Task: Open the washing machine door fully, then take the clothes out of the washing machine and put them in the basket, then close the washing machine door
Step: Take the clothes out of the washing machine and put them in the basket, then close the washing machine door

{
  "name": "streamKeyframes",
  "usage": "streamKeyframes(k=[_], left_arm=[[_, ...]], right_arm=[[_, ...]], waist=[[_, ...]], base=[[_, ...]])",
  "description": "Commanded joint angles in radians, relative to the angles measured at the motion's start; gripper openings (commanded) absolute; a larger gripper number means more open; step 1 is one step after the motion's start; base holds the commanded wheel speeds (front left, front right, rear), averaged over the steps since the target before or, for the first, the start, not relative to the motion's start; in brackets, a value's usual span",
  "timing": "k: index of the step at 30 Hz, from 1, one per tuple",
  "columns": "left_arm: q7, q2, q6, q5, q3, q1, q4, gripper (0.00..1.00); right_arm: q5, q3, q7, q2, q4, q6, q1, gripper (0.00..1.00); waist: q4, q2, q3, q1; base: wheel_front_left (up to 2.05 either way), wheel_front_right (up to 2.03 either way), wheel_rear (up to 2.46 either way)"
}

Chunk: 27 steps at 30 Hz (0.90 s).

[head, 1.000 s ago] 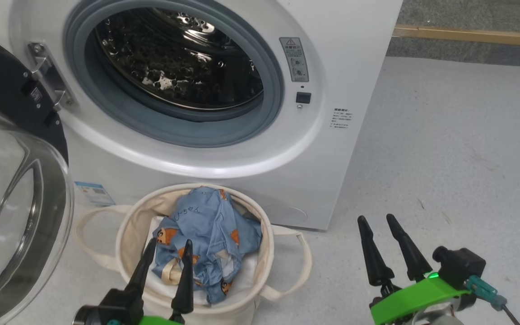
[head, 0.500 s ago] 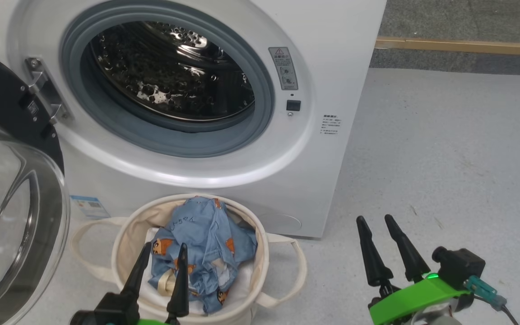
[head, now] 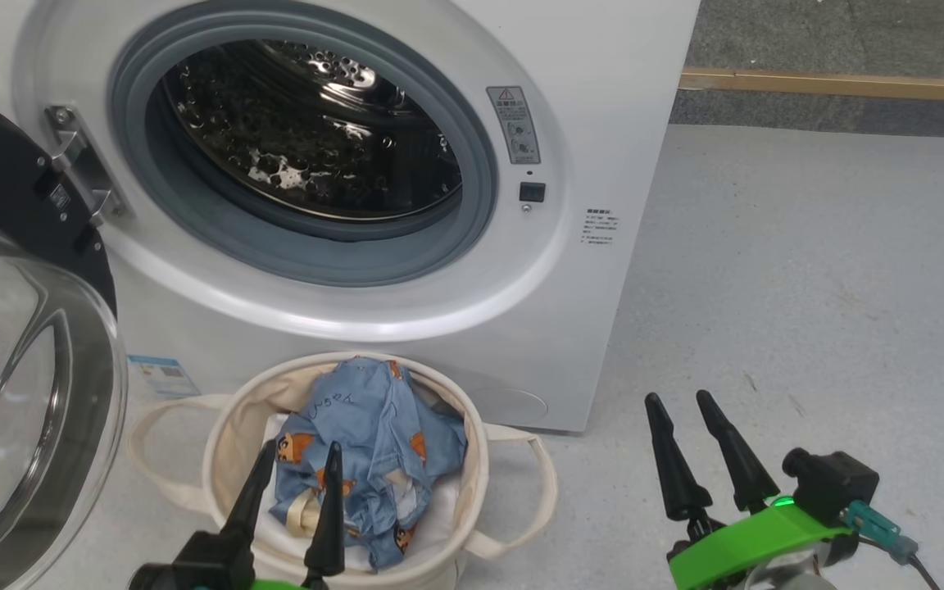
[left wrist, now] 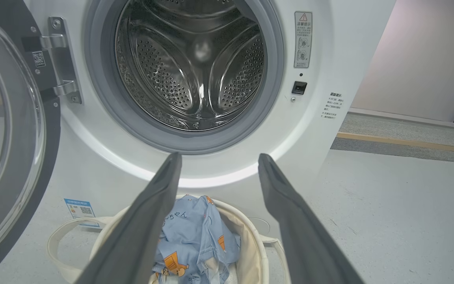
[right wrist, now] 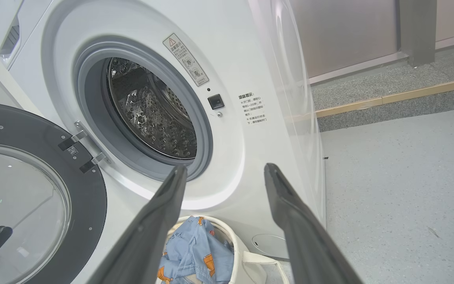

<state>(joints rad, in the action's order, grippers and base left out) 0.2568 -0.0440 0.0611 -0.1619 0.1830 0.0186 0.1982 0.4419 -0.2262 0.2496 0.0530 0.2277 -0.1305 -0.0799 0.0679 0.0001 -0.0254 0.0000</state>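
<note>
I take this for a laundry corner in a plain lab or test hall, white washer (head: 628, 123) standing straight on a grey speckled floor (head: 808, 287), wooden strip (head: 841, 83) edging a darker carpet band (head: 832, 33), bare pale wall panels (left wrist: 420, 59), canvas basket (head: 230, 426) just in front of the washer

Bright, even indoor light; glare streaks the washing machine door (head: 21, 393) glass at 9 o'clock, highlights speckle the steel drum (left wrist: 195, 67); wrist views bow at the edges.
</note>
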Motion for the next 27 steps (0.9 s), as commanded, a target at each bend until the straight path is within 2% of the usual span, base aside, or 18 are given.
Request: streamKeyframes(k=[1,27], left_arm=[[0.005,-0.006,0.001,-0.004,-0.025,0.022,-0.036,1.00],[0.005,-0.006,0.005,0.003,-0.015,0.023,-0.038,1.00]], right_arm=[[-0.001,-0.025,0.012,-0.003,-0.031,0.000,-0.028,1.00],[0.004,-0.032,0.012,-0.003,-0.034,0.000,-0.032,1.00]], waist=[[-0.001,-0.0001,-0.001,0.0000],[-0.002,-0.0001,-0.008,0.0000]], base=[[0.00,0.00,0.00],[0.00,0.00,0.00]])
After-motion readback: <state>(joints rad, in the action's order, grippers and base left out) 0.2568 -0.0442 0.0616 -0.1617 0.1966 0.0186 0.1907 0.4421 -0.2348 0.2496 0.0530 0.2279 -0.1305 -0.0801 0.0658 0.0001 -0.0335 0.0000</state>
